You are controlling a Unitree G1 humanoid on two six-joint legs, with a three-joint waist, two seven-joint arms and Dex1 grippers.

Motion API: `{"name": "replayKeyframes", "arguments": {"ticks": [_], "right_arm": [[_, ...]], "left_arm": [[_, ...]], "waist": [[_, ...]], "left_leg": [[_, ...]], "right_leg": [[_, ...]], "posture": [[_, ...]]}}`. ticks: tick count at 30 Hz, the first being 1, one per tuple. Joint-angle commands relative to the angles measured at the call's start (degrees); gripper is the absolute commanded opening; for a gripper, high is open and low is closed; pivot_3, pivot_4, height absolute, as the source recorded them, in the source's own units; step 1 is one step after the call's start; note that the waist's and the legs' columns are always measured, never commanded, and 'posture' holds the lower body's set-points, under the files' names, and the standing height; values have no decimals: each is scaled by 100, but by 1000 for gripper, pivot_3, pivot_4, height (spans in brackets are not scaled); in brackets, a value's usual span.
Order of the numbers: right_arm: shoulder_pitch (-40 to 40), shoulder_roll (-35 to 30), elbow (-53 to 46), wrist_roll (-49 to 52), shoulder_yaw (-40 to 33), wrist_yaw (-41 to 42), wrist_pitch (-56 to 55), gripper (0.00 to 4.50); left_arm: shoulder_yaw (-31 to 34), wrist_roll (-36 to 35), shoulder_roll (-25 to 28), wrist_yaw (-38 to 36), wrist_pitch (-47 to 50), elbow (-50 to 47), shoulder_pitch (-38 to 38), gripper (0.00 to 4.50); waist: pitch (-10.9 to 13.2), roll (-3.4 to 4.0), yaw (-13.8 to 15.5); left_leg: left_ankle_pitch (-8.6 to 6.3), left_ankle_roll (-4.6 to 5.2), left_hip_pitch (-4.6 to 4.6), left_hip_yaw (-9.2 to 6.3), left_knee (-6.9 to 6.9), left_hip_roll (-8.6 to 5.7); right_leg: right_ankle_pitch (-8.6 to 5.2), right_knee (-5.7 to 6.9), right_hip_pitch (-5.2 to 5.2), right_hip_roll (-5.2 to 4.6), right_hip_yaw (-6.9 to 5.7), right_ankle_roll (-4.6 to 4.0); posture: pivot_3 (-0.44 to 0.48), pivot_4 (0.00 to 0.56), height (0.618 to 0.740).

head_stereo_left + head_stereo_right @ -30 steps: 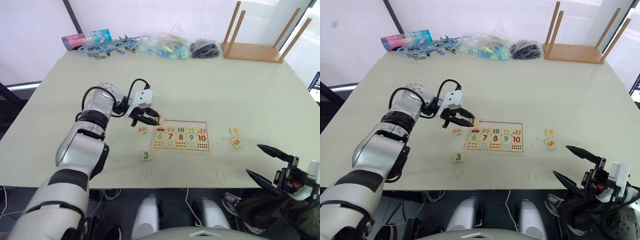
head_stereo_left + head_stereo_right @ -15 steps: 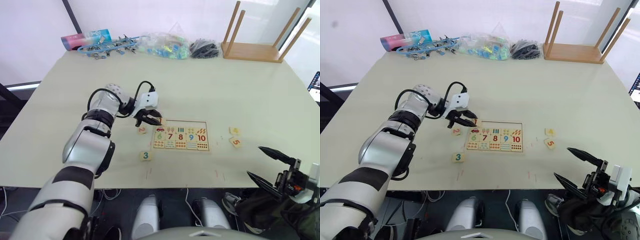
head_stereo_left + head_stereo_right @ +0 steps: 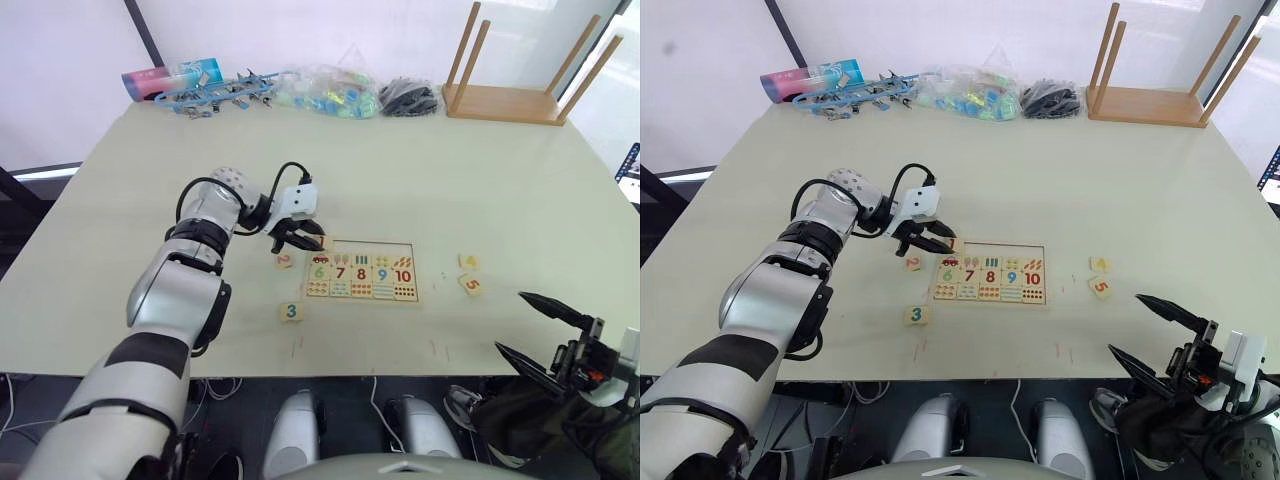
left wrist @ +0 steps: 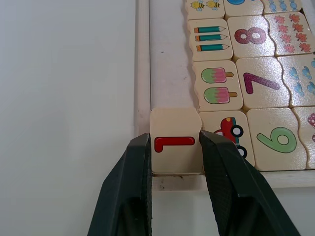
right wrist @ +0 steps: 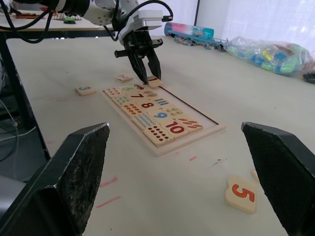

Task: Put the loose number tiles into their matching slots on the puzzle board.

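Observation:
My left gripper is shut on the red 1 tile, one finger on each side. The tile sits at the far-left corner of the puzzle board, in the end of the empty row of slots, beside the car picture. The pink 2 tile lies just left of the board, and the blue 3 tile lies nearer the front. To the board's right lie the yellow 4 tile and the orange 5 tile. My right gripper hangs open, low at the front right, holding nothing.
An upturned wooden stool stands at the back right. Along the back edge lie a bag of coloured pieces, blue clips, a black bundle and a pink and blue packet.
My left wrist has shifted slightly right and turned over the board's corner, still holding the 1 tile. My right gripper has shifted a little.

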Motion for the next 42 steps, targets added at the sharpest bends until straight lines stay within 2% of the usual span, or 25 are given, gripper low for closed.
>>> {"name": "replayKeyframes", "arguments": {"ticks": [1,5,6,7,8,9,12,13,20,28,29,30,31,32,36,39,42], "right_arm": [[17,-27,-90,48,-102,-18,-53,4500],[21,-28,-96,54,-104,-21,-50,4500],[26,-27,-101,57,-106,-23,-49,4500],[32,-28,-104,57,-108,-25,-47,4500],[39,-28,-106,61,-113,-24,-46,4500],[44,-29,-106,66,-117,-21,-46,4500],[55,-33,-100,73,-129,-11,-51,4500],[58,-34,-97,76,-134,-9,-53,4500],[71,-30,-66,84,-151,10,-77,4500],[70,-20,-69,80,-141,4,-82,4500],[71,-19,-69,80,-140,4,-82,4500],[71,-18,-70,79,-139,2,-83,4500],[66,-19,-74,76,-136,-6,-78,4500],[64,-19,-79,74,-134,-13,-75,4500],[63,-24,-97,66,-133,-40,-63,4500],[74,-27,-107,67,-137,-45,-61,4500],[76,-29,-113,69,-137,-45,-61,4500]], "left_arm": [[149,33,21,-41,-116,-9,-145,970],[171,68,21,-15,-109,-3,-144,970],[184,69,20,-13,-98,0,-148,1772],[192,73,20,18,-105,1,-154,1772],[204,68,17,17,-97,3,-161,2149],[217,61,14,16,-95,2,-170,2775],[254,60,7,-12,-89,0,-186,3904],[274,62,3,-20,-85,-1,-188,4449],[587,-160,-48,-121,157,3,-284,4449],[951,-225,-53,367,421,83,-310,4449],[968,-209,-43,410,405,91,-300,3923],[986,-199,-30,471,399,104,-286,3588],[970,-158,2,549,358,124,-246,3588],[948,-117,36,621,331,144,-199,2933],[935,-73,84,767,315,184,-115,1573],[957,-43,85,900,314,187,-78,162],[934,-11,85,956,286,194,-37,31]], "waist": [[0,0,0],[0,0,-1],[0,0,-1],[0,0,-1],[0,0,-1],[0,0,-1],[0,0,-1],[0,0,-1],[0,0,1],[0,0,-6],[0,0,-5],[0,0,-3],[0,0,-1],[0,0,-1],[0,0,-5],[0,0,3],[0,0,2]], "left_leg": [[0,0,0,0,0,0],[0,0,0,0,0,0],[0,0,0,0,0,0],[0,0,0,0,0,0],[0,0,0,0,0,0],[0,0,0,0,0,0],[0,0,0,0,0,0],[0,0,0,0,0,0],[0,0,0,0,0,0],[0,0,2,0,0,0],[0,0,2,-1,1,0],[0,0,2,0,1,0],[0,0,2,0,1,0],[0,0,2,0,1,0],[0,0,3,1,1,0],[0,0,2,0,1,0],[0,0,1,0,2,0]], "right_leg": [[0,0,0,0,0,0],[0,0,0,0,0,0],[0,0,0,0,0,0],[0,0,0,0,0,0],[0,0,0,0,0,1],[0,0,0,0,0,1],[0,0,0,0,0,1],[0,0,0,0,0,1],[0,1,0,0,0,1],[5,2,1,1,0,9],[6,2,1,2,0,11],[7,2,1,2,0,12],[7,2,1,2,0,12],[7,2,1,2,0,12],[7,2,1,2,0,12],[8,3,1,2,0,13],[8,3,1,2,0,13]], "posture": [[0,150,738],[0,150,738],[0,150,738],[0,150,738],[0,150,738],[0,150,738],[0,150,738],[0,150,738],[0,150,738],[0,150,738],[0,150,738],[0,150,738],[0,150,738],[0,150,738],[0,150,738],[0,150,738],[0,150,738]]}}
